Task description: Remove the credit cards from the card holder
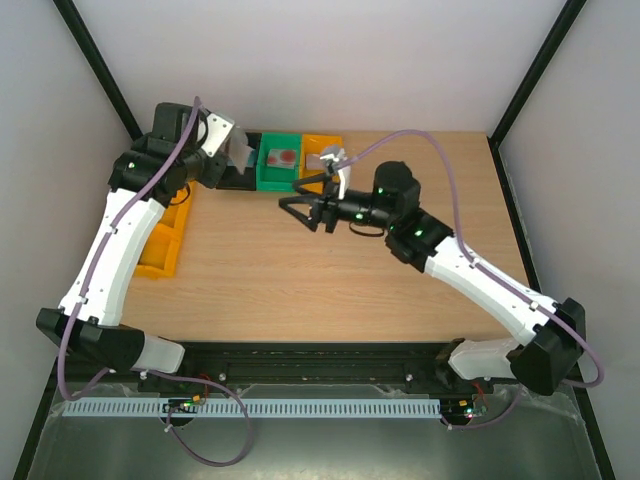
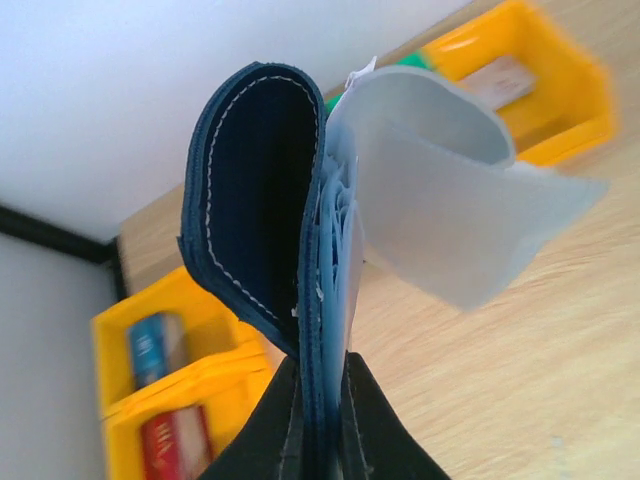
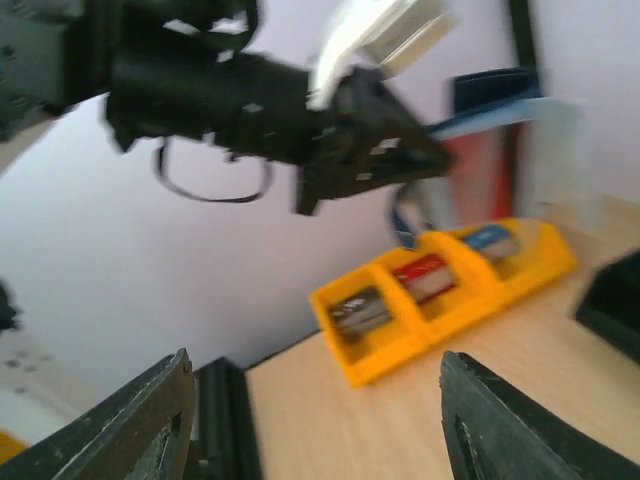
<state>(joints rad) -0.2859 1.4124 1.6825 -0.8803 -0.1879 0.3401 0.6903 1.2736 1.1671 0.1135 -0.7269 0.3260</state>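
**Card holder (image 2: pixel 262 200) in mid-air grasp.** The holder hangs above the far left corner of the desk (image 1: pixel 300 290), just beside the green bin (image 1: pixel 275 182). The left gripper (image 2: pixel 322 375) is pressed together on the holder's edge nearest the wrist camera, its fingers (image 2: pixel 268 430) flanking the stacked layers. The navy outer flap curls to one side, and a blue-grey inner leaf (image 2: pixel 440 190) bows away to the other. The right gripper (image 1: pixel 300 213) is spread and empty over the far middle of the desk, apart from the holder and pointing towards it. Thin pale edges between the pockets may be credit cards, though this cannot be told for certain. A reddish-pink card (image 1: pixel 284 157) lies in the green bin. Yellow bins (image 1: pixel 165 245) line the desk's left edge. Handling, as judged: the holder looks light, soft and floppy, and would yield under a pull, so it needs a firm pinch near its fold. The cards are probably light, stiff, thin and smooth, hence apt to slip. The best hold is on an exposed edge standing proud of a pocket, with one finger on each flat face, drawing along the pocket's length.
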